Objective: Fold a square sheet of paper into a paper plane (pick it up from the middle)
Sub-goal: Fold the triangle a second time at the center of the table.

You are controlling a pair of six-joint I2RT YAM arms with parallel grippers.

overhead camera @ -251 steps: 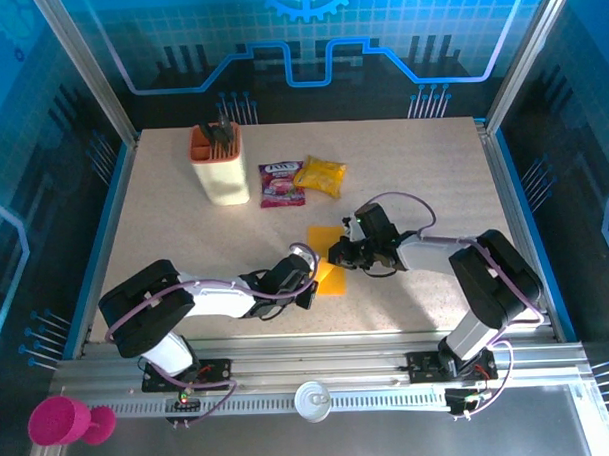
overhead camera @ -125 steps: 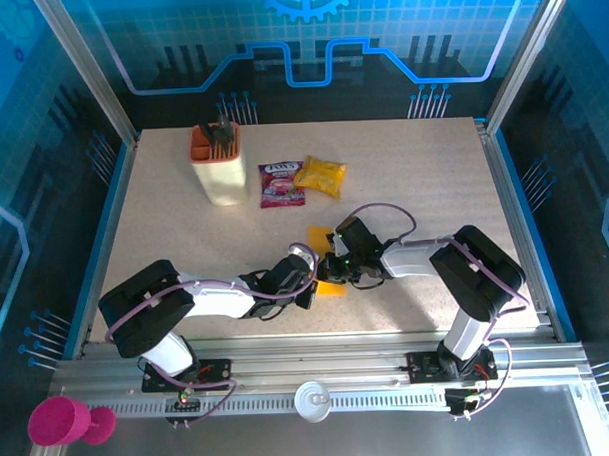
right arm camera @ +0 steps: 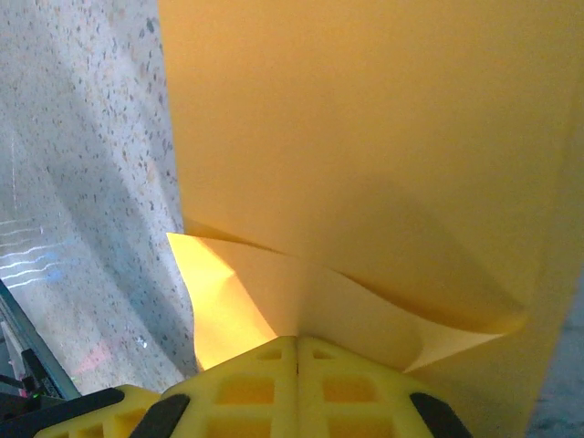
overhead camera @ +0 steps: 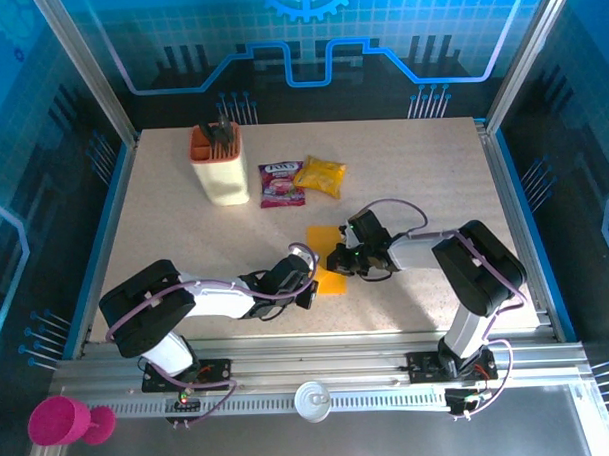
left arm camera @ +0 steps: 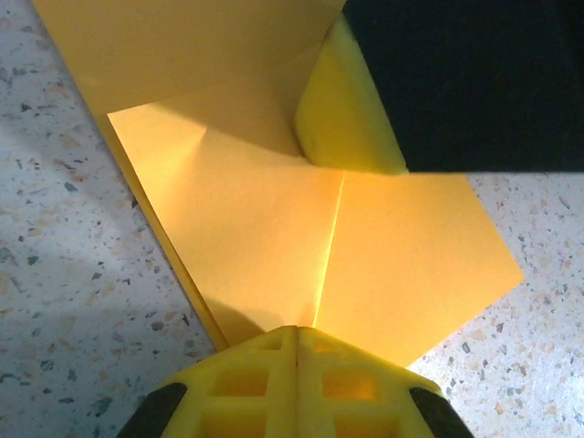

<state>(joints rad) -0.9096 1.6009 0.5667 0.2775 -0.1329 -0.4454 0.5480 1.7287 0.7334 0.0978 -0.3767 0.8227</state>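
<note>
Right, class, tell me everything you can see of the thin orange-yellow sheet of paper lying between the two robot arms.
The thin, matte orange-yellow sheet of paper is plain and unprinted. It is partly folded: angled flaps overlap and a straight crease runs toward the left gripper. It lies mostly flat on the speckled tabletop, though one layer curls up by the right gripper. Both grippers are shut, their yellow tips against the paper.

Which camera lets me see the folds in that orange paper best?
The left wrist view: the orange paper shows its centre crease and folded flaps. The right wrist view shows one curled layer up close; the top view, small orange patches.
</note>
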